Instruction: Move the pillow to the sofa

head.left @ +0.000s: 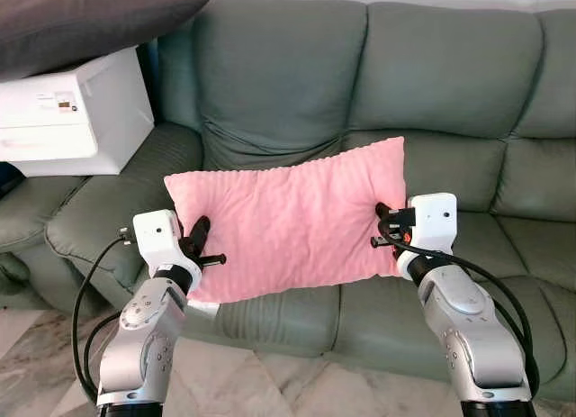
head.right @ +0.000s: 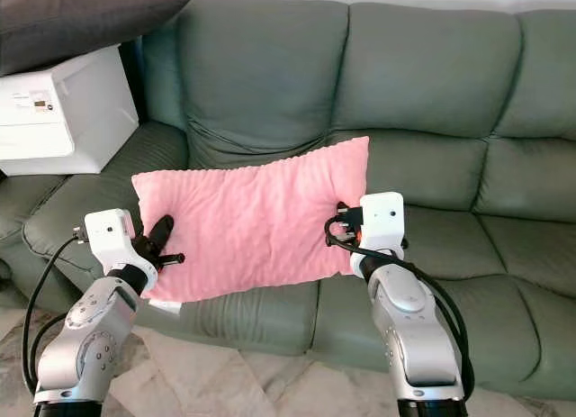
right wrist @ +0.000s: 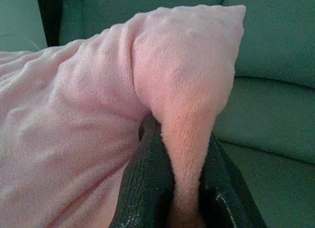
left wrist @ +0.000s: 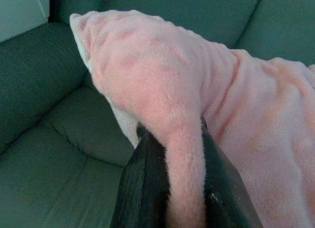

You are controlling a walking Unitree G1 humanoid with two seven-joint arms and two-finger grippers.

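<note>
At the bottom of your head view you have a strip of marbled floor [head.left: 270,381], with the two silver arms rising from the lower left and lower right corners. Your left gripper [head.left: 200,246] sits at lower left of centre, and its black fingers [left wrist: 142,188] are clamped on a pinched fold at the left edge of the pink pillow [head.left: 292,219]. Your right gripper [head.left: 385,226] sits right of centre, and its fingers [right wrist: 147,183] are likewise closed tight on a fold at the pillow's right edge; both wrist views show the plush fabric squeezed between the two black fingers.

The pillow fills the middle of your frame, stretched between the two grippers and tilted, its right corner higher than its left. It is over the front of the green sofa [head.left: 432,75] seat; you cannot tell whether its underside is touching the cushion. A bit of white shows under its lower left edge.

Farther back, at upper left, a white box [head.left: 76,111] rests on the sofa's left arm, with a dark grey cushion [head.left: 81,16] lying on top of it. The sofa's back cushions run across the top of the frame.
</note>
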